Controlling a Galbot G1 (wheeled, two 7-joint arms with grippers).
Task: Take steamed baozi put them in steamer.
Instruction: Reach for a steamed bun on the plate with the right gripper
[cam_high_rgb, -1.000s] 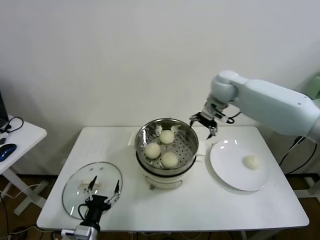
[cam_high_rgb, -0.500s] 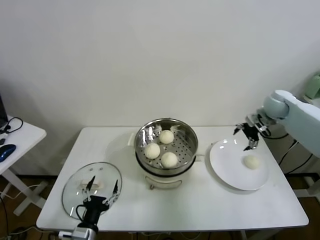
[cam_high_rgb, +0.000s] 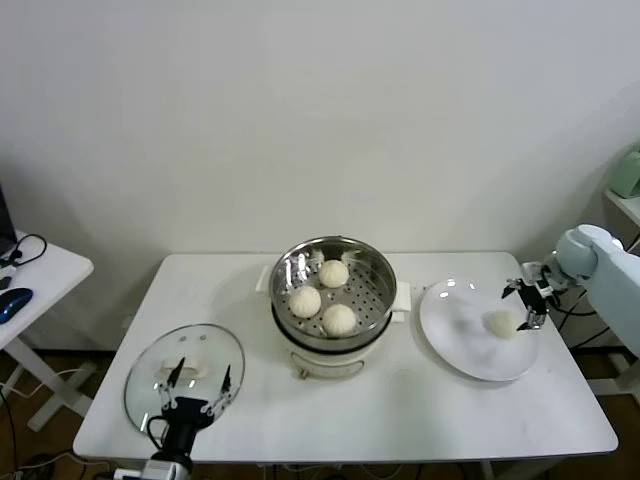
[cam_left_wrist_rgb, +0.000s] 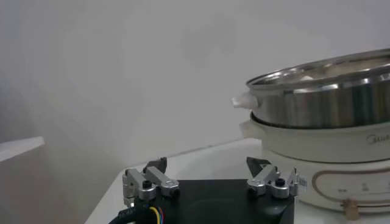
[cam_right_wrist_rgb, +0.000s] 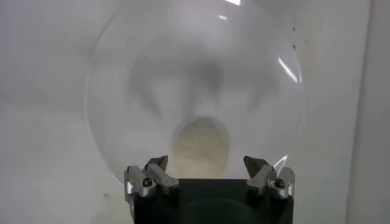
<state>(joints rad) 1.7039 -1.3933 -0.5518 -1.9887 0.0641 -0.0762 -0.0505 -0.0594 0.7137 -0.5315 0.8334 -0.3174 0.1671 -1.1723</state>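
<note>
Three cream-white baozi lie in the shiny steel steamer on its white pot base at the table's middle. One more baozi lies on the white plate at the right. My right gripper is open and empty, just above and right of that baozi. In the right wrist view the baozi sits between and ahead of my open fingertips. My left gripper is open and empty, parked at the table's front left, over the lid's near edge. The steamer shows in the left wrist view.
A flat round glass lid lies on the table at the front left. A small side table with a mouse and cables stands at the far left. The table's right edge is close beside the plate.
My right gripper has swung from beside the steamer's back right rim across to the plate and lowered beside the lone baozi. The left gripper has barely moved.
</note>
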